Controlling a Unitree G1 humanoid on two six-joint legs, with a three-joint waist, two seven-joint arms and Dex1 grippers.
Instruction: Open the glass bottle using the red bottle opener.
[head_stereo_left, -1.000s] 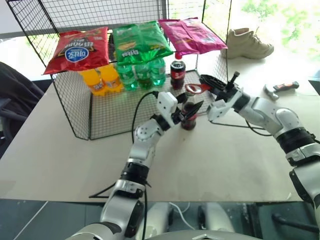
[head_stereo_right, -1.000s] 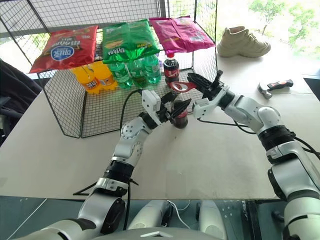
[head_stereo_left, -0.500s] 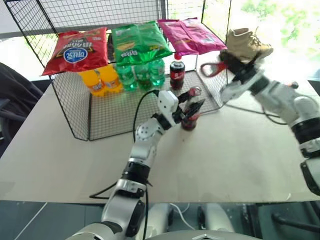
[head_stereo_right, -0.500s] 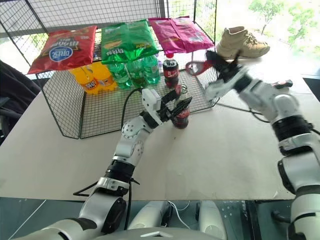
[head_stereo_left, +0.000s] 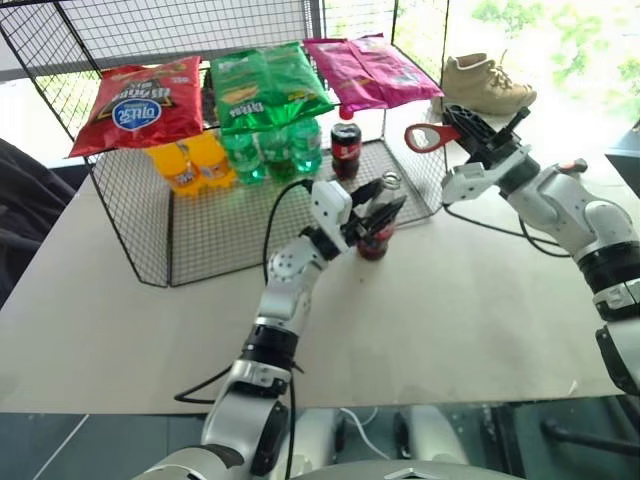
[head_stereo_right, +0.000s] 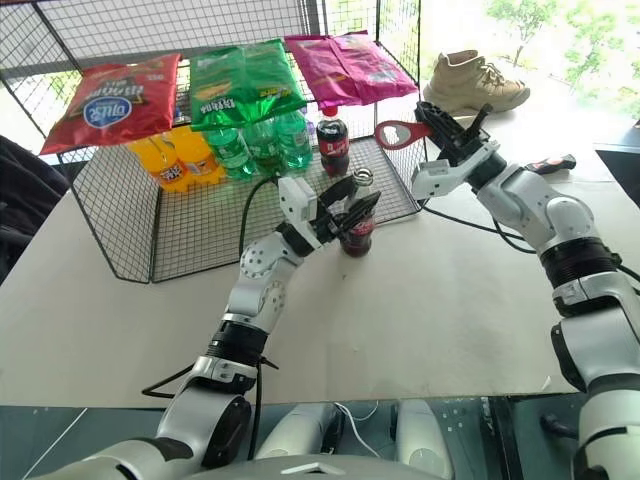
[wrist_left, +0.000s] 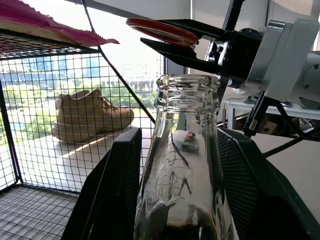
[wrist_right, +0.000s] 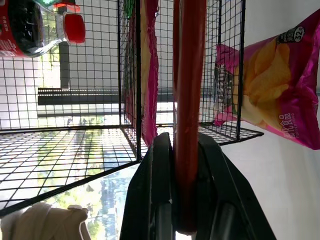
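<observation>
The left gripper (head_stereo_left: 378, 212) clamps the uncapped glass bottle (head_stereo_left: 377, 228) upright beside the wire rack's (head_stereo_left: 150, 270) front edge, steadying it, while the right gripper (head_stereo_left: 452, 126) pinches the red bottle opener (head_stereo_left: 432, 137) clear above.

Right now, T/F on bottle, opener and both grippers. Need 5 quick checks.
1. The glass bottle stands upright between the left gripper's fingers. True.
2. The bottle mouth still has its cap on. False: the left wrist view shows a bare glass rim.
3. The right gripper is shut on the red bottle opener. True.
4. The opener sits on the bottle's mouth. False: it is held off to the side, above it.
5. The beige shoe lies inside the wire rack. False: it lies on the table outside it.
</observation>
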